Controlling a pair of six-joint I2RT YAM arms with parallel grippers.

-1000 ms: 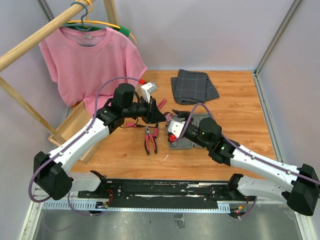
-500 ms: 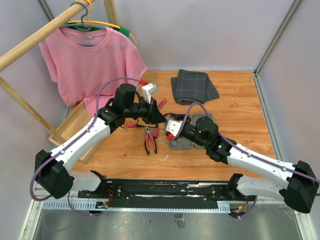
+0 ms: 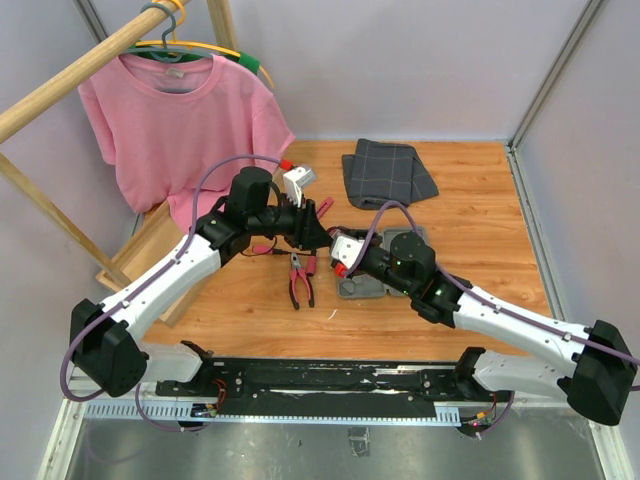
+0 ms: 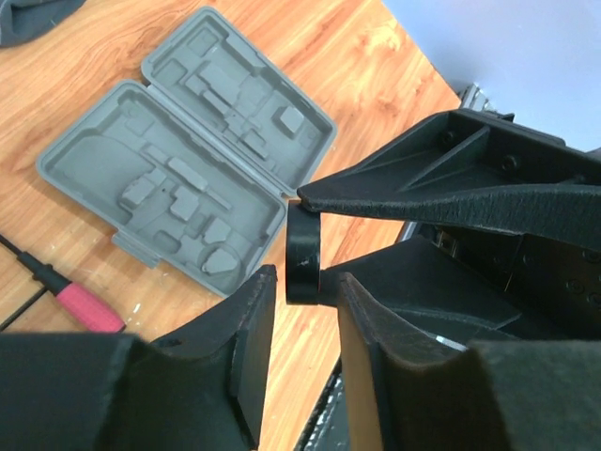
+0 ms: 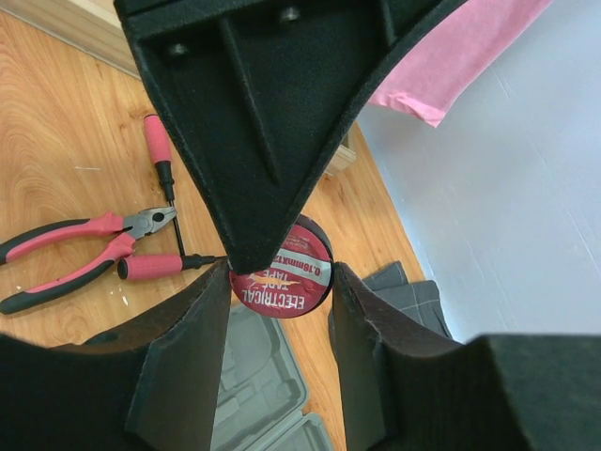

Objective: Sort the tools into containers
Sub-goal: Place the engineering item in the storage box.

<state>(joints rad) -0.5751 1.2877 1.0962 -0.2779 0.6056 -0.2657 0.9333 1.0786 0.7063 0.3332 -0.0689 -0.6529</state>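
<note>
case: grey tool case (image 4: 178,178) lies open near the middle of the table (image 3: 480,200), both halves showing only moulded recesses | tape: electrical tape roll (image 5: 282,274) held above the table, left of case | right gripper (image 5: 280,287): clamped across roll's rim | left gripper (image 4: 305,280): fingers flank roll's faces, grip unclear

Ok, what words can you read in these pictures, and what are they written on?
"ELECTRICAL TAPE": printed on the red label of the tape roll, seen upside down in the right wrist view.
A strip of small print beside those words on the same label: too small to read for sure.
Nothing else in any view shows readable text.
</note>
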